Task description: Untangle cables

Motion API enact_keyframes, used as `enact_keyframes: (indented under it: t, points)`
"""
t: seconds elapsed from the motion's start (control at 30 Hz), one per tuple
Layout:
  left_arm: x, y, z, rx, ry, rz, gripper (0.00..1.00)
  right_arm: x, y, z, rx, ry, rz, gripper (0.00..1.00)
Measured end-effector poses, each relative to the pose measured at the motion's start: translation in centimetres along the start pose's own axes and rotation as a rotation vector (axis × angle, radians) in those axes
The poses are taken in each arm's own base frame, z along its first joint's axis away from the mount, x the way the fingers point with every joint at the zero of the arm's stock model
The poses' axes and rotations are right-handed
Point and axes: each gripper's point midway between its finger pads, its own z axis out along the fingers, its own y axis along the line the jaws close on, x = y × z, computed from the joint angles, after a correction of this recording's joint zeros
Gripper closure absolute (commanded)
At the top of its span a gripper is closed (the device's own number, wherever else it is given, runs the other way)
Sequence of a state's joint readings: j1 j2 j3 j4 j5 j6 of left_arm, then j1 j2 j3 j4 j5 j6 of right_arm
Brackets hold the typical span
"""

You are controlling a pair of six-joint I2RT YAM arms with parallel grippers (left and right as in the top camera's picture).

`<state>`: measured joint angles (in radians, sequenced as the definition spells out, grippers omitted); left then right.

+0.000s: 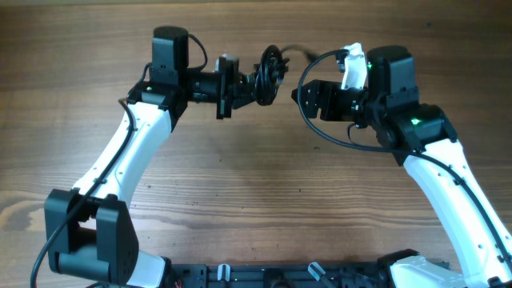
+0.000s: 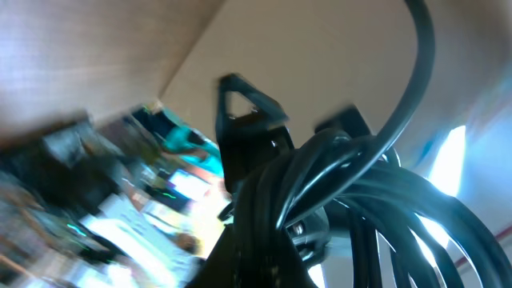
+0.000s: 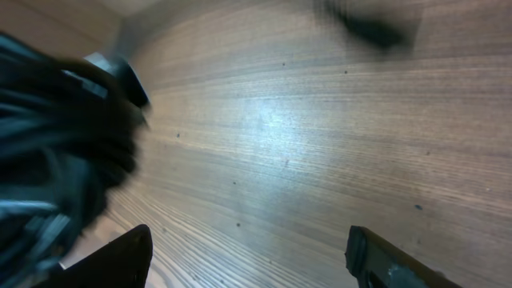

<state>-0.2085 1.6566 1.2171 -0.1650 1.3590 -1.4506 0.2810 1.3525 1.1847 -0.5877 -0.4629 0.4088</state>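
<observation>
Table (image 1: 240,184): bare wood on the near side of the cables (image 1: 272,68); no cord lies spread out on it.
Left gripper (image 1: 258,84): touching the cables on their left side; pinched shut on the clump, glossy coils bulging past its fingers in the left wrist view.
Right gripper (image 1: 299,94): just right of the cables, apart from them; gaping wide, nothing in it, mouth turned toward the clump.
Cables: between the two claws, toward the far side; thin black cords wound into one tight bunch. Lifted off the wood.
Done, by my reckoning: clump secured in one claw, presented to the other.
Left to do: all the untangling; only one cord's plug end sticks out free of the bunch.
</observation>
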Motion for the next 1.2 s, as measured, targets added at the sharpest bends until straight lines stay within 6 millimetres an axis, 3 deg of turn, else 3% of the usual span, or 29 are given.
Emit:
enact_keyframes:
  t: [0.2, 0.3, 0.37, 0.47, 0.57, 0.67, 0.77, 0.83, 0.97, 1.1, 1.2]
  points:
    - [0.4, -1.2, 0.0, 0.028, 0.014, 0.534, 0.96, -1.1, -1.7, -1.0, -0.004, -0.025, -0.082, 0.21]
    - [0.5, -1.3, 0.0, 0.032, 0.018, 0.717, 0.96, -2.2, -2.9, -2.5, -0.064, -0.050, -0.065, 0.21]
    - [0.5, -1.3, 0.0, 0.033, 0.017, 0.785, 0.96, -3.0, -2.5, -3.5, -0.144, -0.069, -0.063, 0.21]
    - [0.5, -1.3, 0.0, 0.033, 0.015, 0.833, 0.96, -3.3, 0.2, -4.4, -0.316, -0.076, -0.123, 0.21]
    - [-0.6, -0.8, 0.0, 0.001, -0.039, 0.805, 0.96, -2.8, 1.6, -4.8, -0.391, -0.057, -0.143, 0.28]
    - [-5.2, 2.7, -1.0, -0.199, -0.285, 0.587, 0.96, -2.6, 1.2, -4.6, -0.373, -0.044, -0.104, 0.28]
    - [-10.0, 7.4, -4.1, -0.490, -0.591, 0.449, 0.96, -2.0, 0.4, -3.7, -0.295, -0.019, -0.048, 0.28]
    - [-11.1, 7.9, -4.9, -0.567, -0.674, 0.472, 0.96, -1.3, 1.1, -2.8, -0.273, 0.004, -0.049, 0.28]
    - [-11.6, 8.4, -4.8, -0.683, -0.723, 0.566, 0.96, 0.5, 3.0, -0.6, -0.195, 0.045, -0.056, 0.28]
    - [-11.5, 8.3, -4.5, -0.744, -0.698, 0.686, 0.96, 1.0, 2.5, 0.9, -0.077, 0.036, -0.027, 0.29]
    - [-10.3, 6.0, -4.8, -0.734, -0.709, 0.818, 0.96, 1.3, 1.8, 2.5, -0.038, 0.052, -0.002, 0.30]
